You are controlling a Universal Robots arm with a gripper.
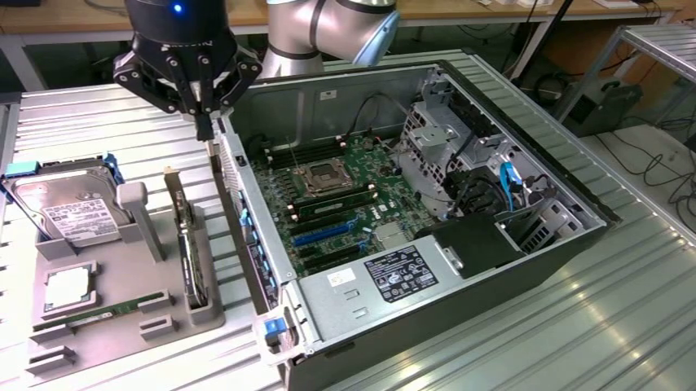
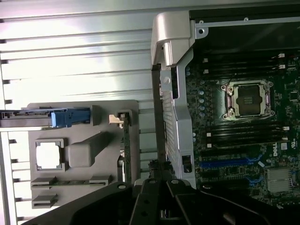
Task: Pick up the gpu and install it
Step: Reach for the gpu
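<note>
Hovering above the computer case (image 1: 253, 236) rear wall, the end effector (image 1: 202, 122) looks pressed together and empty; the gpu (image 1: 192, 259) stands edgewise beside that wall, parallel to it.

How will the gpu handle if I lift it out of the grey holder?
The gpu looks like a rigid board, so it probably won't flex. Standing thin on edge in the grey holder, it would likely tip once freed.
</note>
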